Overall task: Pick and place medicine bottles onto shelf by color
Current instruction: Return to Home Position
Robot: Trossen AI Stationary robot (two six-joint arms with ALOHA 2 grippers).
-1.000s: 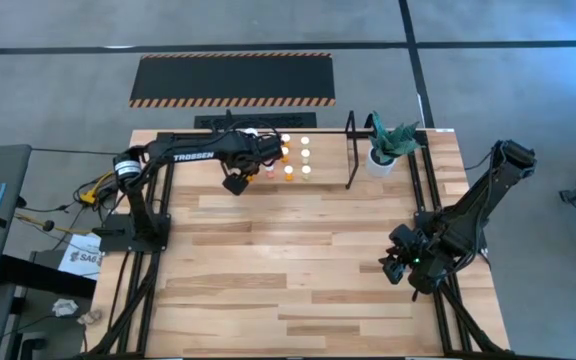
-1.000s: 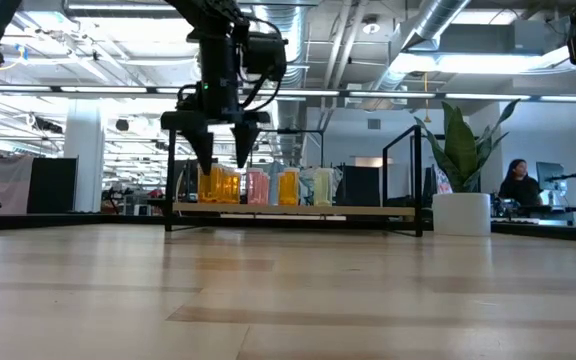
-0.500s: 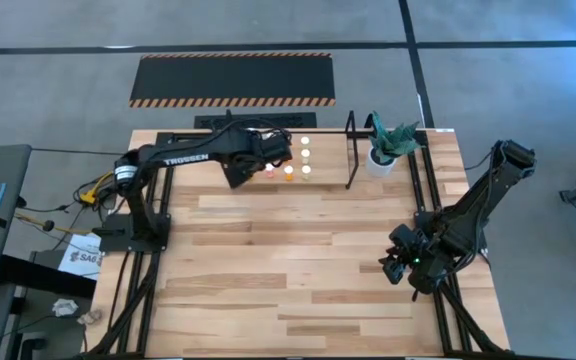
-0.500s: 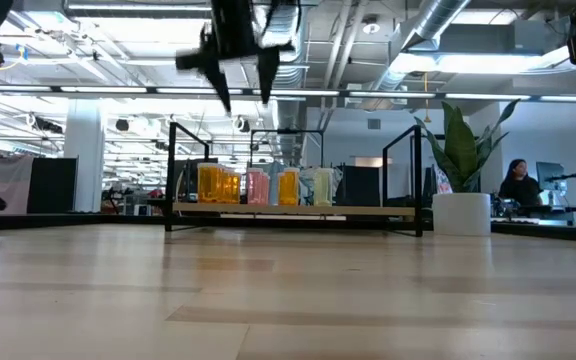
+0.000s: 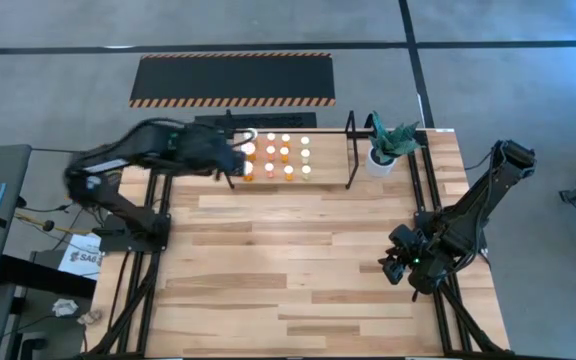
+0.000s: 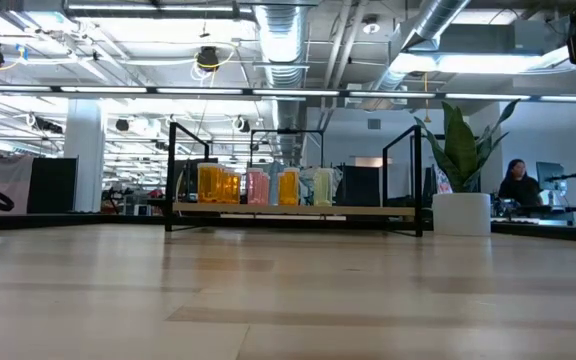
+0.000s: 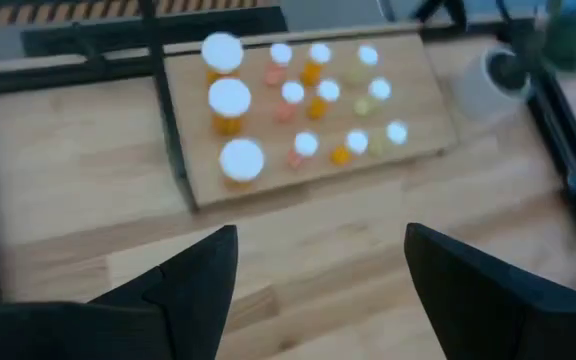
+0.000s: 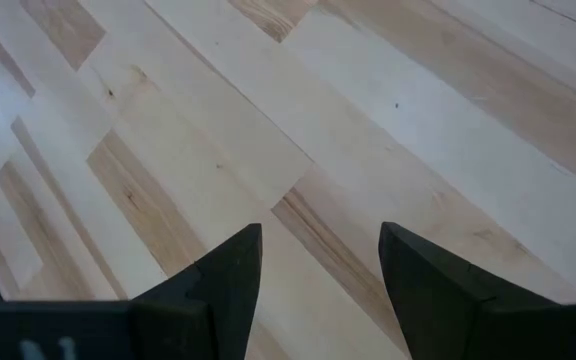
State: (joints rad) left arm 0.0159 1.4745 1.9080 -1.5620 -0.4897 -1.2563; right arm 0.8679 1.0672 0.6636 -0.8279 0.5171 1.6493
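Observation:
The medicine bottles stand upright on their bases in rows on the shelf's wood floor. Larger orange ones are at the left end, with small reddish, orange and pale ones to their right. In the low view the bottles show between the shelf's black hoop ends. My left gripper hangs open and empty, high above the table just left of the shelf. My right gripper waits open over bare wood near the table's right edge.
A white pot with a green plant stands right of the shelf at the far right corner. A black-and-yellow striped mat lies on the floor beyond the table. Bare wood fills the middle and near part.
My left gripper has risen from the shelf's left end, out of the top of the low view, and drawn back toward the table's left edge, rolling as it went. The bottles have stayed in place on the shelf.

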